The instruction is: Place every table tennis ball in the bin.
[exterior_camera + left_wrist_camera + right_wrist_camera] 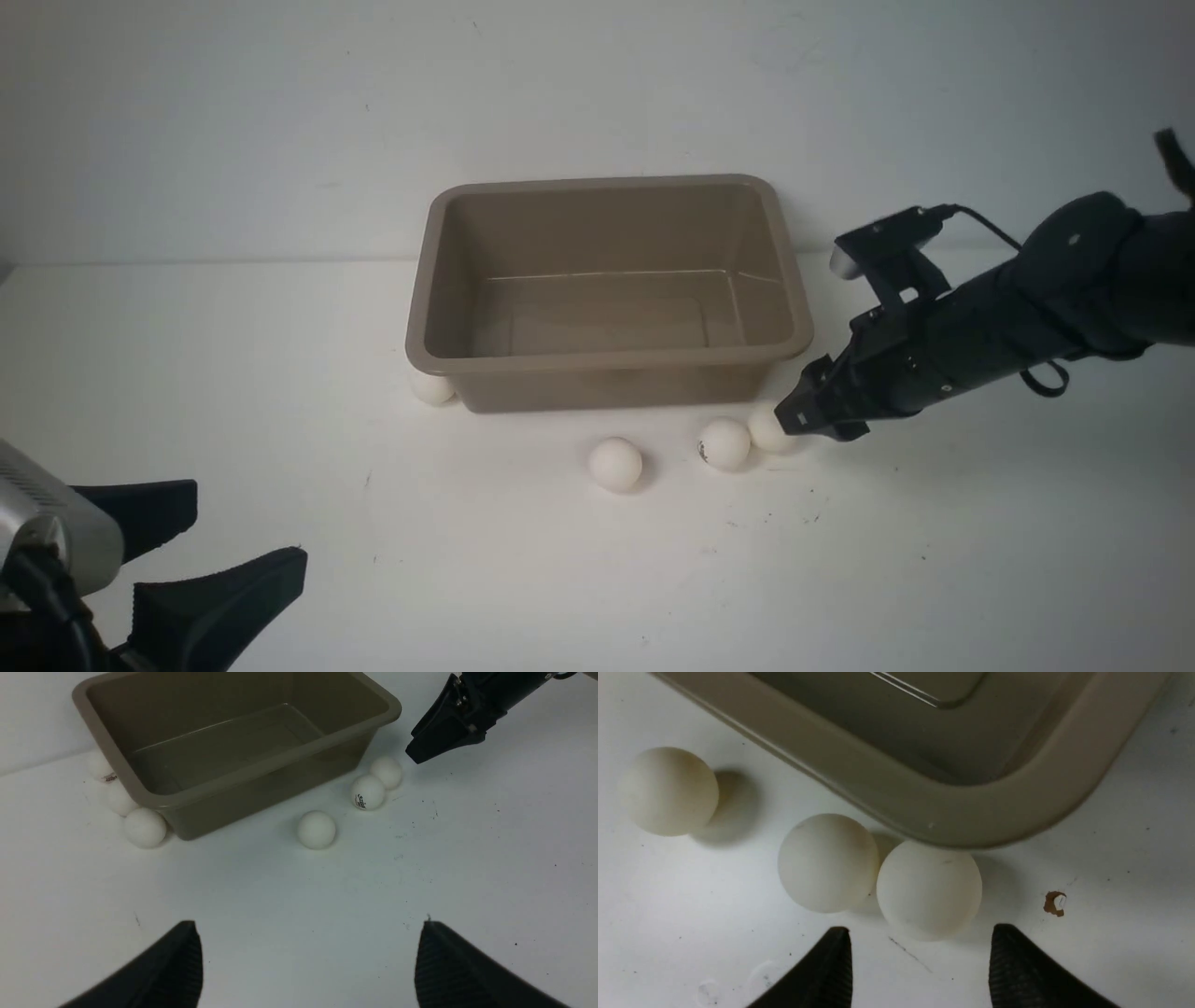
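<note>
Right gripper (794,417) hovering half-spread, empty, at rightmost table tennis ball (929,889) by bin (607,359) corner; likely light, slick, rolling: pinching across middle. Left gripper (308,926) gaping wide.

**Obstacles**
- Bin (607,362): mid-table, nearer the far edge of the table (560,597). Its flared rim overhangs the walls.
- Row of three balls (119,803): tight along the bin's left wall, blocking a low approach on that side.
- Lone ball (615,464), marked ball (724,442), end ball (764,429): in front of the bin's near wall. The last two touch, and the end ball sits partly under the rim at the bin's near right corner.
- Right gripper (792,420): low at that corner, jaws parted, tips just short of the end ball.

**Free room**
- Gap between the lone ball and the marked ball.
- Broad bare table from the near edge up to the balls.
- Left gripper (250,527): at the near left corner, jaws wide, well apart from every ball.
- Bin's open top.
</note>
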Action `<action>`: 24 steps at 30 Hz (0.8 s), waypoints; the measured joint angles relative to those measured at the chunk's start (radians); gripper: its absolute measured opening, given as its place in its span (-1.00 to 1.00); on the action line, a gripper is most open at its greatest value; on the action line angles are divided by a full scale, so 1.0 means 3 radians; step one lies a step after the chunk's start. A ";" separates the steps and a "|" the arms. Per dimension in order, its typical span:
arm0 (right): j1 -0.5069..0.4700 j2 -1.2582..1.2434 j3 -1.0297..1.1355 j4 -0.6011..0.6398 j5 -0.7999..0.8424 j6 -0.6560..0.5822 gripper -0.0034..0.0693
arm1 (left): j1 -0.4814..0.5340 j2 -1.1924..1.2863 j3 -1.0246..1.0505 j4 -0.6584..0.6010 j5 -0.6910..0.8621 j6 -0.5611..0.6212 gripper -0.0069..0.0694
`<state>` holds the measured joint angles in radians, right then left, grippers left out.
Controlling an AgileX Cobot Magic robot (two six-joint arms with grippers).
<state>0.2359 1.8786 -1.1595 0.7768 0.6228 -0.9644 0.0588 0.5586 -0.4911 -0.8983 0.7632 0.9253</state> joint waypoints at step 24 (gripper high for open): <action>0.0022 0.0321 -0.0109 0.0417 -0.0135 -0.0292 0.10 | 0.0000 0.0000 0.0000 0.0000 0.0000 0.0000 0.63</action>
<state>0.2424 1.9750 -1.1922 0.9018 0.5823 -1.0520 0.0588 0.5586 -0.4911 -0.8983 0.7632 0.9253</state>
